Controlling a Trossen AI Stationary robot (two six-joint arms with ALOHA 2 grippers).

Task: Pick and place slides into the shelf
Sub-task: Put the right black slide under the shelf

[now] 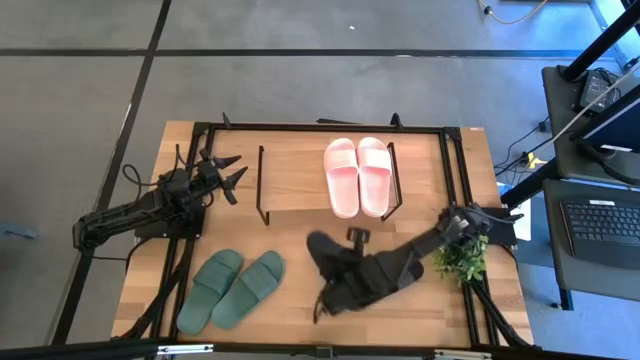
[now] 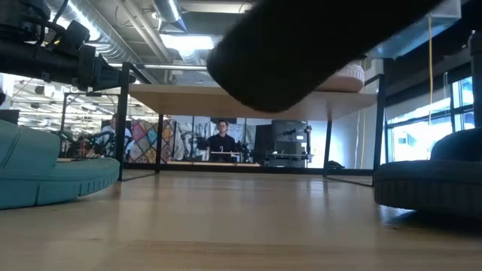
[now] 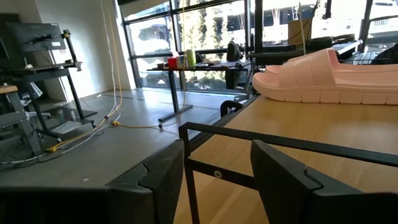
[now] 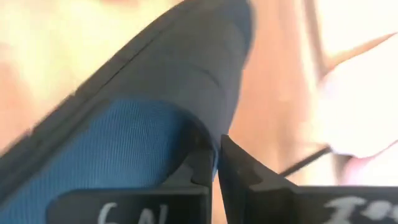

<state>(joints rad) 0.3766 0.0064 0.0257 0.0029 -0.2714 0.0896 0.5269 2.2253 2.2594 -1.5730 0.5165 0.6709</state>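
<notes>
A pale pink pair of slides [image 1: 357, 175] lies on the shelf's top board [image 1: 295, 190]. A dark green pair [image 1: 232, 288] rests sole-down on the table near its front edge. My right gripper [image 1: 342, 264] is shut on one black slide [image 1: 321, 250], which shows as a dark blurred shape high in the low view [image 2: 294, 53]. The other black slide [image 2: 429, 184] lies on the table, partly under the right arm [image 1: 345, 297]. My left gripper [image 1: 228, 172] waits open at the table's left, level, beside the shelf's wire frame [image 3: 280, 144]. My right gripper pinches the black slide between its two fingers [image 4: 239, 171] at an edge where the black outer face meets a blue-lined inner face [image 4: 202, 140]. The fingers slant down from the table's right. The slide hangs lifted clear of the table [image 2: 294, 53].
A small green potted plant [image 1: 462, 258] stands at the table's right edge beside the right arm. The shelf's black wire side frames [image 1: 262, 185] stand at mid-table. Bare wood shows under the shelf [image 2: 241, 218] and between the green and black slides.
</notes>
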